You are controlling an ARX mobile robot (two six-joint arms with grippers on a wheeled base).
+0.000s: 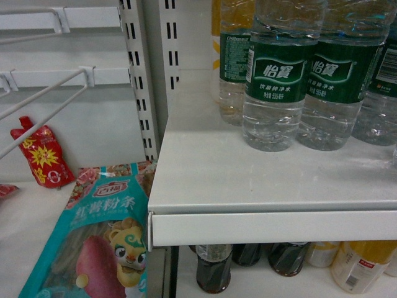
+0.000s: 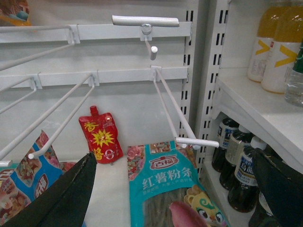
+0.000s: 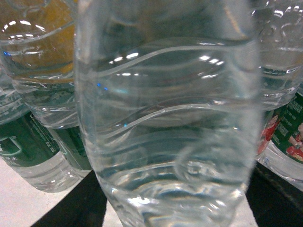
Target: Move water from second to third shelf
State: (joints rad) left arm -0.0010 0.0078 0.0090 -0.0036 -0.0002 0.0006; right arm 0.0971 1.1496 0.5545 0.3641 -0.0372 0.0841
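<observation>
The water (image 3: 165,118), a clear ribbed bottle, fills the right wrist view and stands between the dark fingers (image 3: 71,210) of my right gripper (image 3: 174,189). Both fingers lie against its sides with no gap showing, so the gripper is shut on it. Behind it stand more water bottles with green labels (image 3: 28,142). In the head view, green-labelled water bottles (image 1: 276,81) stand in a row on the white shelf (image 1: 248,186). My left gripper (image 2: 173,153) hangs open with nothing in it, over a teal packet (image 2: 165,184). Neither gripper shows in the head view.
Dark cola bottles (image 1: 214,267) and orange drink bottles (image 1: 360,264) stand on the shelf below. To the left are white peg hooks (image 2: 182,120), a red pouch (image 1: 42,155) and the teal noodle packet (image 1: 99,248). A slotted upright (image 1: 139,81) divides the two bays.
</observation>
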